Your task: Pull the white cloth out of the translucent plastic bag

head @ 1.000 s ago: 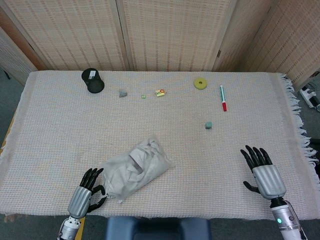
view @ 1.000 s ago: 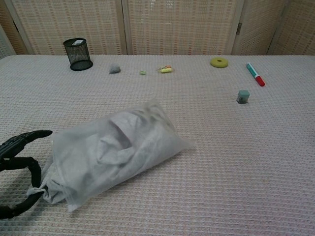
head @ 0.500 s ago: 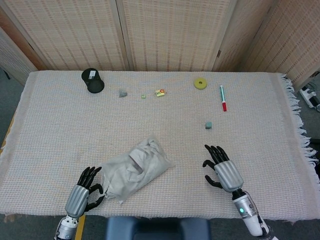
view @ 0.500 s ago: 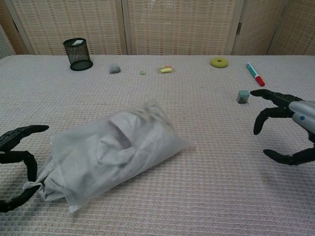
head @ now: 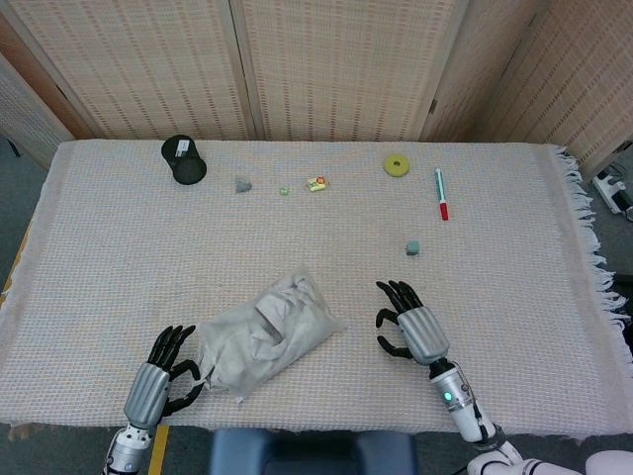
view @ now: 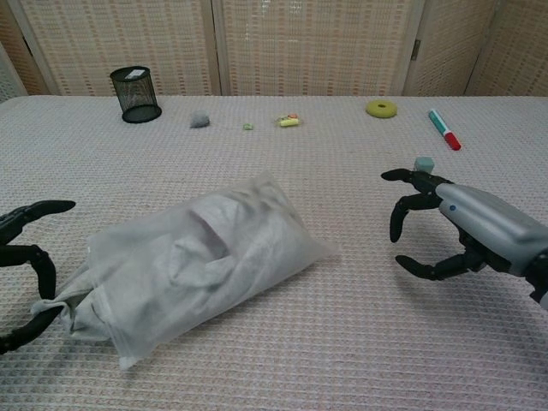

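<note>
- Translucent plastic bag lying on its side on woven table covering, near front edge, slightly left of centre; long axis running from 7 to 1 o'clock in head view.
- White cloth crumpled inside bag, a bunched tail of it poking from the mouth at the 7 o'clock end.
- Left hand at 9 o'clock of bag mouth, fingers curved and spread; fingertips touching the cloth tail in chest view; firm grip cannot be told.
- Right hand at 3 o'clock of bag, apart from it, fingers parted and curled, holding nothing.
- Far side: black mesh pen cup at 11 o'clock, yellow ring and red-capped marker at 1 o'clock, small grey-green block beyond right hand.
</note>
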`<state>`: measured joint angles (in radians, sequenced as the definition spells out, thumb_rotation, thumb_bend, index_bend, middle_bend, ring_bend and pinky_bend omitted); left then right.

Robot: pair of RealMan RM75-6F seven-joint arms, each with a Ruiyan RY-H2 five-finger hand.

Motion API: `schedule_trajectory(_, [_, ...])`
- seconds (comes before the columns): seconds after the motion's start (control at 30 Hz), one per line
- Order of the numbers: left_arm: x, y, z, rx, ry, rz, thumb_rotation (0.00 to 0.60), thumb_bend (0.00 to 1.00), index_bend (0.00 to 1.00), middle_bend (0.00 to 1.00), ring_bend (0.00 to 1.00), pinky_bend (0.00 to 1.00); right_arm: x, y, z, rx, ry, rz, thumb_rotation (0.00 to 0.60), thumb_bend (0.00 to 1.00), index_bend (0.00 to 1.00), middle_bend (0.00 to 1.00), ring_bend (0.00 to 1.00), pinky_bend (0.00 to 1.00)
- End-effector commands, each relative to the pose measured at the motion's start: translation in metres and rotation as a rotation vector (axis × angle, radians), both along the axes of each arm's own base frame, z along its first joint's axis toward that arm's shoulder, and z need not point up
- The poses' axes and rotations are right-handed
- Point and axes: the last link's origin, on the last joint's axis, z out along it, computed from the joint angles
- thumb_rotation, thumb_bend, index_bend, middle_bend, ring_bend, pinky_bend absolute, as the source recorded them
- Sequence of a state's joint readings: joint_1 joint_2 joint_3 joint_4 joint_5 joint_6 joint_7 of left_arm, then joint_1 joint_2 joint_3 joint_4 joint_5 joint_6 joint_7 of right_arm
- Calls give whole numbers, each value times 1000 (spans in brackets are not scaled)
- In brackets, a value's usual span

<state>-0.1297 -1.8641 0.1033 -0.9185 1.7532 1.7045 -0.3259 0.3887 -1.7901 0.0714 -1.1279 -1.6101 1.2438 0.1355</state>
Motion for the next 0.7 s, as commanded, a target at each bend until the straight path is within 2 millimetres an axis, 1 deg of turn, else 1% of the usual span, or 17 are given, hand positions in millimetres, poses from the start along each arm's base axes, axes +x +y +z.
schedule_trajectory(0.03, [1, 0, 1, 3, -4, -3, 600, 492, 770, 126, 0, 0, 11, -7, -10, 17, -51, 14, 600, 292, 503, 58, 0, 0])
schedule_trajectory(0.17, [2, 0, 3, 6, -7, -4, 600, 491, 772, 126, 0, 0, 18, -11, -23, 54, -85, 10, 600, 292, 503, 58, 0, 0])
schedule_trajectory(0.33, [2, 1, 4, 5, -7, 0, 600, 492, 773, 126, 0, 0, 24, -16, -35, 73, -84, 11, 600, 292, 502, 58, 0, 0])
schedule_trajectory(0.7, [-2, 6, 10, 11, -10, 18, 600, 492, 774, 126, 0, 0, 32, -32, -54, 65, -60, 8, 600, 295, 501, 59, 0, 0])
